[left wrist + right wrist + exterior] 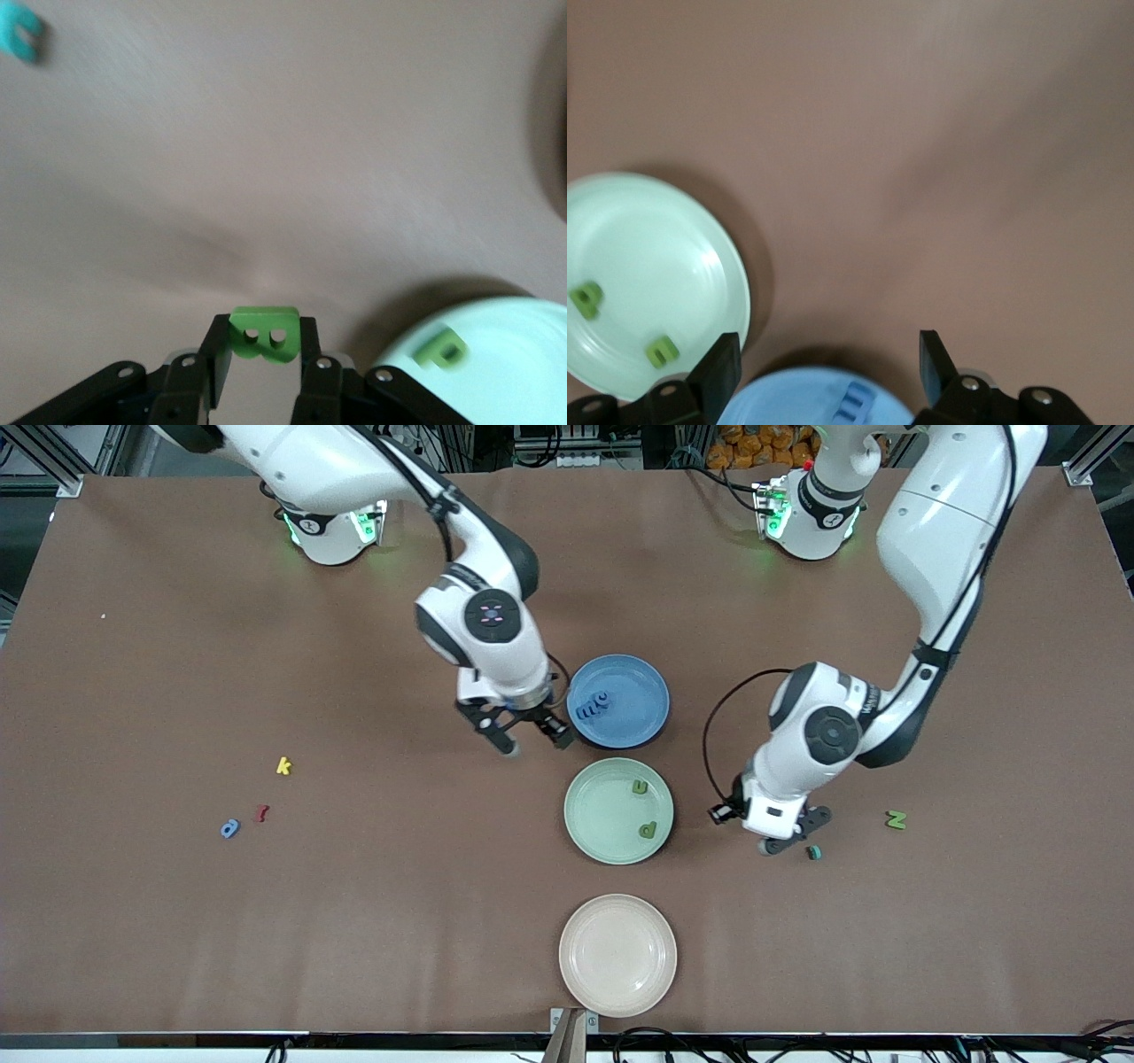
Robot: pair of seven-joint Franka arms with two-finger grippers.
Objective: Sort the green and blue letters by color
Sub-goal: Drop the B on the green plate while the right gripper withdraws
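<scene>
Lime green letter (pixel 262 335) pinched between the left gripper (pixel 262 354) fingers, over bare table beside the green plate (pixel 589 810) | green plate holds two green letters (pixel 648 830) | blue plate (pixel 633 682) holds blue letters (pixel 590 708) | right gripper (pixel 532 737) spread wide, empty, over the blue plate's edge | blue "a" (pixel 229 829), green "N" (pixel 896 820) lie on the table.

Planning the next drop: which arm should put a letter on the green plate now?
Left. The left gripper is already shut on a green letter beside the green plate. The right gripper is open and empty at the blue plate.
</scene>
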